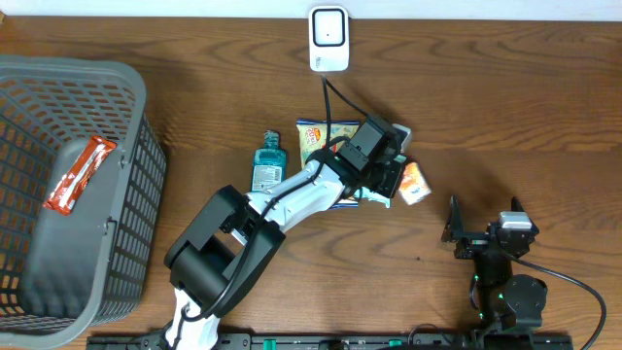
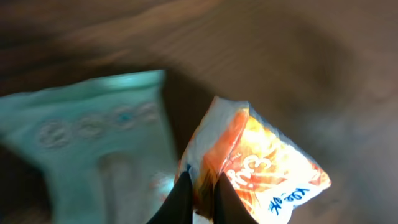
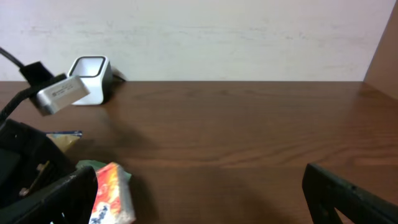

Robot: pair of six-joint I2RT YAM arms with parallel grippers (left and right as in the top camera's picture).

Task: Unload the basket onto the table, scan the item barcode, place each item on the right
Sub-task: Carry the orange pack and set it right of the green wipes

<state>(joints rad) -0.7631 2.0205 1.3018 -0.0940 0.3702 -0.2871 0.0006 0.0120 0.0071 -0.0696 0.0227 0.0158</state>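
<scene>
An orange and white snack packet [image 1: 415, 183] is pinched at its edge by my left gripper [image 1: 389, 180], which is shut on it just above the table, right of centre. In the left wrist view the two dark fingers [image 2: 180, 200] clamp the packet [image 2: 267, 168] at its lower left corner. The white barcode scanner [image 1: 328, 39] stands at the table's far edge, well beyond the packet. My right gripper [image 1: 484, 212] rests near the front right, open and holding nothing. Its wrist view shows the packet [image 3: 112, 194] at lower left and the scanner [image 3: 91, 71] at the back.
A grey basket [image 1: 126, 87] at the left holds a red snack bar [image 1: 80, 173]. A teal bottle [image 1: 267, 163] and a yellow snack bag [image 1: 313, 136] lie beside the left arm. A teal pack [image 2: 99, 155] lies under the gripper. The left arm's black cable [image 1: 335, 97] loops up from its wrist.
</scene>
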